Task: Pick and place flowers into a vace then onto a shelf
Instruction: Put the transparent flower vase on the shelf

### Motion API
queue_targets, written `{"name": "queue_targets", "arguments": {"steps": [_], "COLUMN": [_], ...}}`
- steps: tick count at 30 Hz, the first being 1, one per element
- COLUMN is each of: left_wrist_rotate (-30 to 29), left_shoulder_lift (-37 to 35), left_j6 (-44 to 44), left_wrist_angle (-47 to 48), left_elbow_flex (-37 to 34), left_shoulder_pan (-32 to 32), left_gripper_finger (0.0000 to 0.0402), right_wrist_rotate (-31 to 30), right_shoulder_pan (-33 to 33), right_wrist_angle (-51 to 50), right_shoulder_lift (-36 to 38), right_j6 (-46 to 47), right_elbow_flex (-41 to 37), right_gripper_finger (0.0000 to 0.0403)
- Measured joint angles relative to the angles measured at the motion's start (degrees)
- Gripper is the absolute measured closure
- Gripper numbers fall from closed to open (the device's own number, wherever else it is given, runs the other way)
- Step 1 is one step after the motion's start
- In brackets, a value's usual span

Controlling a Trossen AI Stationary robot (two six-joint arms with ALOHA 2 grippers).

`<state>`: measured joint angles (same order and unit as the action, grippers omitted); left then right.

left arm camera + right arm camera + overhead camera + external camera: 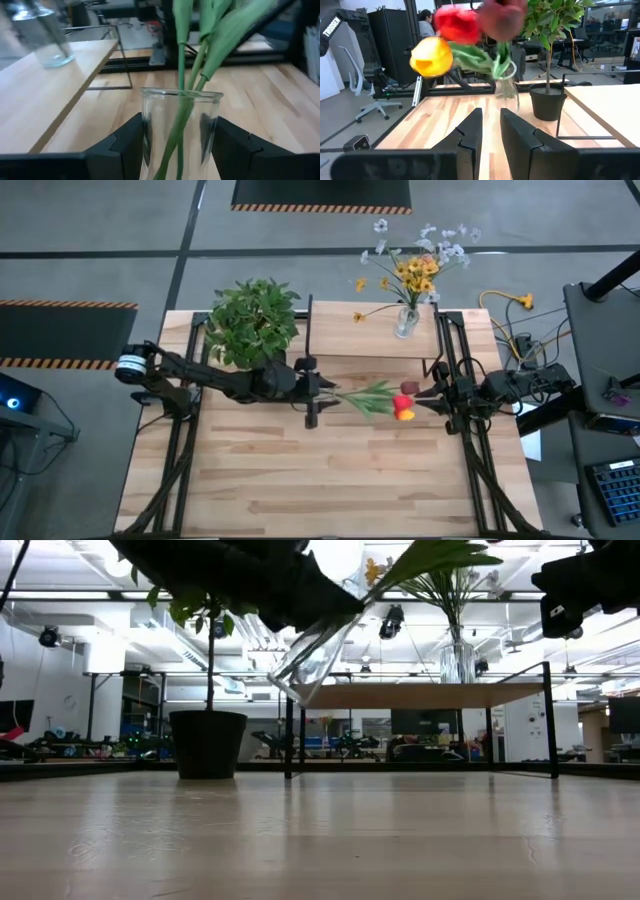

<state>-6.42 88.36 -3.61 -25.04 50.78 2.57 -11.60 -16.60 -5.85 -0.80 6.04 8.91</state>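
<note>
Carrying step in hand, by my reading: vase loaded, shelf next. Best done by righting the glass before travel, since tilted stems could slide out.

I am gripping a clear glass cylinder vase (181, 135) in my left hand (180, 150), fingers (127, 142) pressed on both sides of the glass, above the middle of the pale slatted wooden table (330, 480), just beside the bushy green plant in a dark pot (254, 320). The vase is leaning toward my right side.

The red, yellow and maroon tulips on long green stems (385, 400) are sitting in it, heads pointing right.

The low pale wooden shelf (345, 330) is lying behind, already bearing another glass vase of yellow and white sprigs (410, 280).

My right hand (490, 132) is hovering near the tulip heads, fingers slightly apart, holding nothing.
</note>
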Motion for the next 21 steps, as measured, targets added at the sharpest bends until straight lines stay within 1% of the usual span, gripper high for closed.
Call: {"name": "queue_targets", "arguments": {"steps": [6, 9, 12, 14, 17, 19, 21], "left_wrist_rotate": [-11.8, -19.7, -25.9, -27.5, -28.0, -30.1, -33.9], "left_shoulder_lift": [0.3, 0.4, 1.1, 2.1, 5.2, 8.1, 11.2], "left_j6": [2.3, 2.6, 2.7, 2.5, 0.9, -0.8, -3.7], "left_wrist_angle": [-3.6, -4.9, -9.7, -13.6, -17.3, -17.4, -18.0], "left_elbow_flex": [0.0, 0.0, 0.0, 0.1, 2.6, 5.4, 8.9], "left_shoulder_pan": [5.4, 8.7, 10.9, 11.6, 11.6, 11.6, 11.6], "left_gripper_finger": [0.0230, 0.0230, 0.0230, 0.0230, 0.0230, 0.0230, 0.0230], "right_wrist_rotate": [0.0, 0.0, 0.0, 0.0, 0.0, 0.0, 0.0], "right_shoulder_pan": [0.0, 0.0, 0.0, 0.0, 0.0, 0.0, 0.0], "right_wrist_angle": [0.0, 0.0, 0.0, 0.0, 0.0, 0.1, 0.0], "right_shoulder_lift": [0.0, 0.0, 0.0, 0.0, 0.0, 0.0, 0.0], "right_j6": [0.0, 0.0, 0.0, 0.0, 0.0, 0.0, 0.2], "right_elbow_flex": [0.0, 0.0, 0.0, 0.0, 0.0, 0.0, 0.0], "right_gripper_finger": [0.0342, 0.0342, 0.0342, 0.0342, 0.0342, 0.0342, 0.0342]}}
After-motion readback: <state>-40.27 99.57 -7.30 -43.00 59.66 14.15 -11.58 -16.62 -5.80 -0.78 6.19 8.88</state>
